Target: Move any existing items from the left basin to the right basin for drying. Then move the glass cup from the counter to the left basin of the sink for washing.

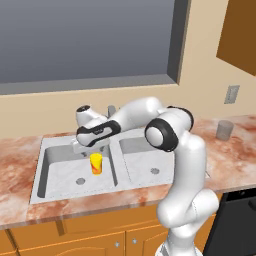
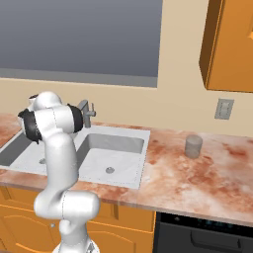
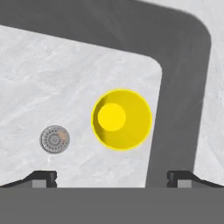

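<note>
One small yellow tapered cup (image 1: 96,163) stands upright in the left pale-grey marbled basin (image 1: 60,172); no writing legible. One translucent grey tumbler (image 2: 193,146) sits on the marbled bench (image 2: 197,173). Gripper (image 3: 112,177) wide open above the yellow cup, holding nothing.

Glossy white rounded arm (image 1: 185,165), dark joints

Grey window (image 1: 85,40) above the beige wall. Wall socket (image 2: 224,109) right of it. Orange wall cupboard (image 2: 228,44) upper right. Black appliance (image 2: 202,233) under the worktop edge.
</note>
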